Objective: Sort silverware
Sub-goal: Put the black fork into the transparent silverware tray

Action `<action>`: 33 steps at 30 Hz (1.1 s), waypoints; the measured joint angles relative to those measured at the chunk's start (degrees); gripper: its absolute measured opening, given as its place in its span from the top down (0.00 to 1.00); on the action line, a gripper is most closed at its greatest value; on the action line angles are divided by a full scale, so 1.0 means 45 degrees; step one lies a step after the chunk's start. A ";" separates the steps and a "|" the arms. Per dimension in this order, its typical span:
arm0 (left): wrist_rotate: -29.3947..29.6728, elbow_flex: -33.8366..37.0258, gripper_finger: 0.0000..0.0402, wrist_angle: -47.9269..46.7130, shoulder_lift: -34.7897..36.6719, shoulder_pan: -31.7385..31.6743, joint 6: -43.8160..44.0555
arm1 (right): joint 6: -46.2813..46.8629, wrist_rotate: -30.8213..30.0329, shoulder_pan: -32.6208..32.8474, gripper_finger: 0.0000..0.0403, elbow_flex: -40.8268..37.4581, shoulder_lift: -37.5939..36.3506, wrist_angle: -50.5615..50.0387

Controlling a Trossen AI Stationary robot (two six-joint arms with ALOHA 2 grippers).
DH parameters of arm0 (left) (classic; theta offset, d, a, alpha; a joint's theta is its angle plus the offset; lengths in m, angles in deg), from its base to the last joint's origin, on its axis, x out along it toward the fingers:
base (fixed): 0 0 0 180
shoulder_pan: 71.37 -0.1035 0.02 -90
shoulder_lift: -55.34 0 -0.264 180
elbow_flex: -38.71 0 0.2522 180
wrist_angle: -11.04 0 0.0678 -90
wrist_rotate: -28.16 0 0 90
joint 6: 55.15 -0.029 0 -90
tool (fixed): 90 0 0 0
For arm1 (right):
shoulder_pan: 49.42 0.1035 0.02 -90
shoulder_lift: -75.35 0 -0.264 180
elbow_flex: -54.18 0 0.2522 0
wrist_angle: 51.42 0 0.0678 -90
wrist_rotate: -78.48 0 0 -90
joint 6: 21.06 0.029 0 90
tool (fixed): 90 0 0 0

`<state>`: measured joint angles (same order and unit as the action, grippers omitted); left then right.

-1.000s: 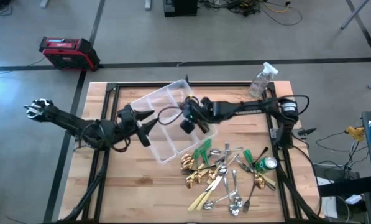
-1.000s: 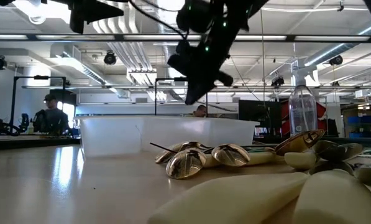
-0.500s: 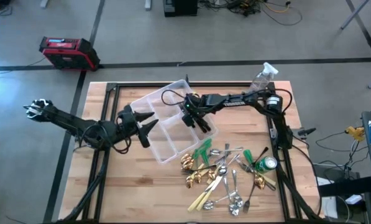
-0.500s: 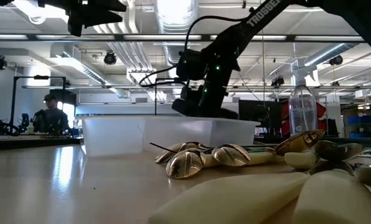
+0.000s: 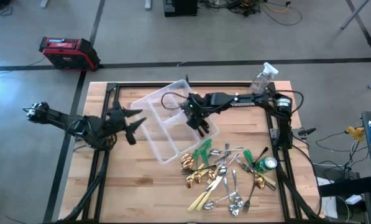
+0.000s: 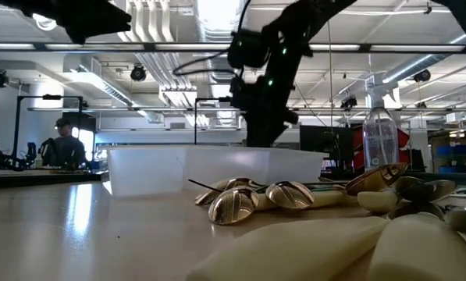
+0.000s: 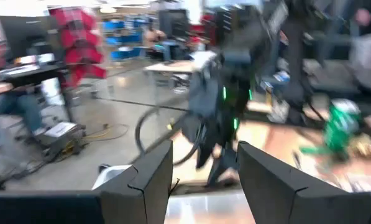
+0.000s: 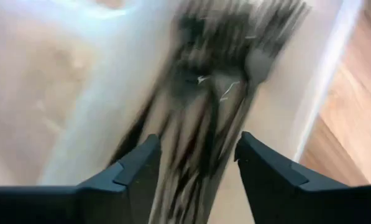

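A clear divided tray (image 5: 166, 134) lies on the wooden table. Several dark forks (image 8: 235, 62) lie in its right-hand compartment. My right gripper (image 5: 202, 127) hangs over that compartment, open, its fingers apart above the forks (image 8: 194, 155); it also shows behind the tray wall in the low view (image 6: 264, 133). My left gripper (image 5: 134, 121) is open and empty, just left of the tray (image 7: 201, 174). The other silverware lies in a heap near the front right: gold spoons (image 5: 194, 171), green-handled pieces (image 5: 202, 149), silver spoons (image 5: 232, 199), cream-handled knives (image 5: 204, 196).
A green can (image 5: 266, 163) lies at the right of the heap. A clear spray bottle (image 5: 260, 78) stands at the far right corner. Bare wood shows at the table's near left (image 5: 129, 193). A person sits in the room beyond the table (image 6: 61, 144).
My right gripper has come down a little over the tray's right-hand compartment. My left gripper has drawn back toward the table's left edge, away from the tray.
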<state>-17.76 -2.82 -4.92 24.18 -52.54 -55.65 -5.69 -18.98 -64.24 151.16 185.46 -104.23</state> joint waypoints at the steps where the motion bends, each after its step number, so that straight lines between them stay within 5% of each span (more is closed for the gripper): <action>1: -0.0529 0.0295 0.60 0.0128 0.0028 0.0000 -0.0169 | -0.0285 -0.0012 0.0279 0.49 0.0000 -0.0213 -0.0355; 6: -0.2460 0.1798 0.61 0.2083 -0.0149 0.0000 -0.0202 | -0.2292 0.0088 0.2206 0.46 -0.0011 -0.1250 -0.1568; 16: -0.2494 0.2775 0.61 0.5390 -0.0827 -0.0019 -0.1399 | -0.2715 0.0753 0.6854 0.52 -0.0092 -0.0231 0.0527; 28: -0.5055 0.2453 0.61 0.6151 -0.1038 0.0258 -0.0015 | -0.0818 0.0914 0.7145 0.68 -0.0092 0.1085 0.1719; 33: -0.5170 0.2192 0.61 0.6162 -0.0957 0.0716 -0.0079 | -0.0402 0.1001 0.7147 0.74 -0.0151 0.1373 0.1738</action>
<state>-41.03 7.04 22.81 19.87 -49.32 -56.01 -7.50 -14.48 -32.08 150.49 191.64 -96.41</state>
